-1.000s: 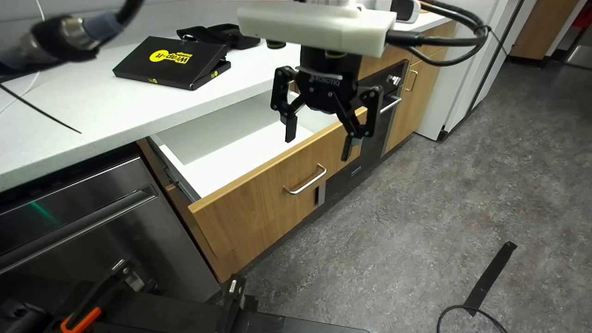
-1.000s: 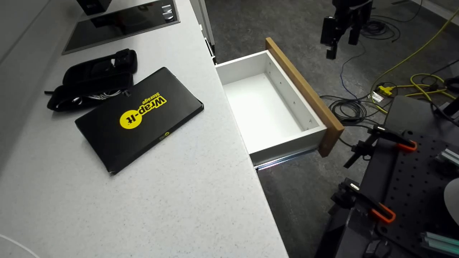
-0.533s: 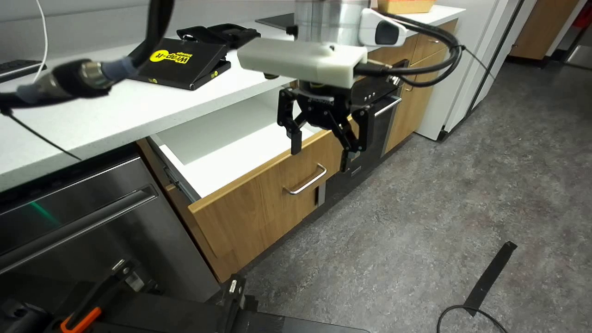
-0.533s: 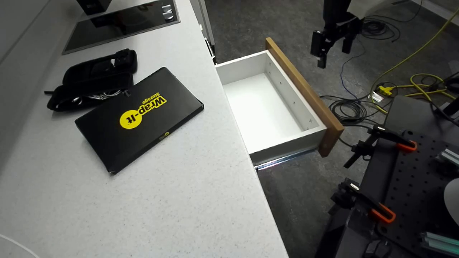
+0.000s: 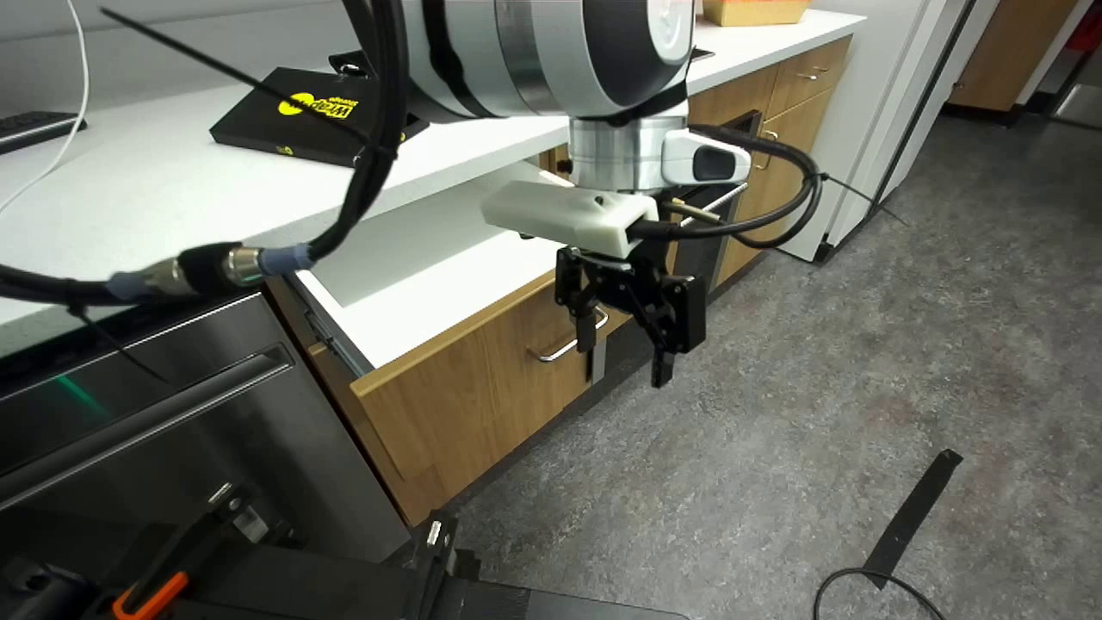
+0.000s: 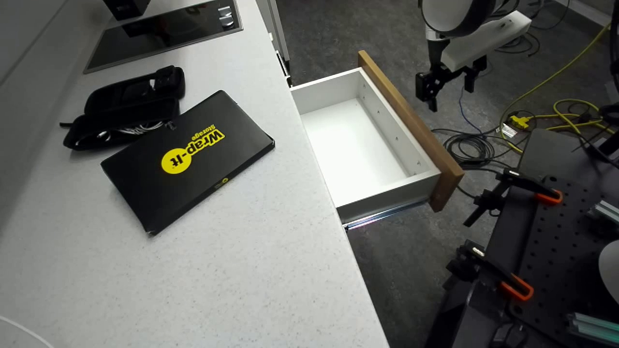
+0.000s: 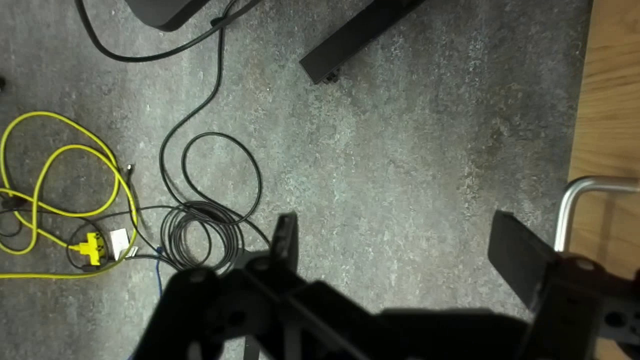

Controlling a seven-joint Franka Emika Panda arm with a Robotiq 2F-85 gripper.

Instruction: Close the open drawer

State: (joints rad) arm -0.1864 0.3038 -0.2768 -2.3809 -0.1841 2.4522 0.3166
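Observation:
The drawer (image 5: 473, 387) stands open in both exterior views, with its white inside (image 6: 358, 150) bare and its wood front (image 6: 408, 116) pulled out from the counter. Its silver bar handle (image 5: 555, 355) is partly behind a finger there and shows at the right edge of the wrist view (image 7: 562, 220). It is hidden in an exterior view from above. My gripper (image 5: 623, 362) is open and empty, pointing down, outside the drawer front near the handle. It also shows beyond the front (image 6: 450, 96). In the wrist view the open fingers (image 7: 395, 240) have floor between them; the right finger is nearest the handle.
A stainless dishwasher front (image 5: 172, 430) adjoins the drawer, and an oven (image 5: 706, 250) is on its far side. A black box (image 6: 188, 159) lies on the white counter (image 6: 271, 270). Cables (image 7: 205, 225) lie on the floor. Clamps (image 6: 517, 285) hold the black base plate.
My gripper has come down from above the drawer front's top edge to about handle height, staying open. More of the arm shows. The drawer has not moved.

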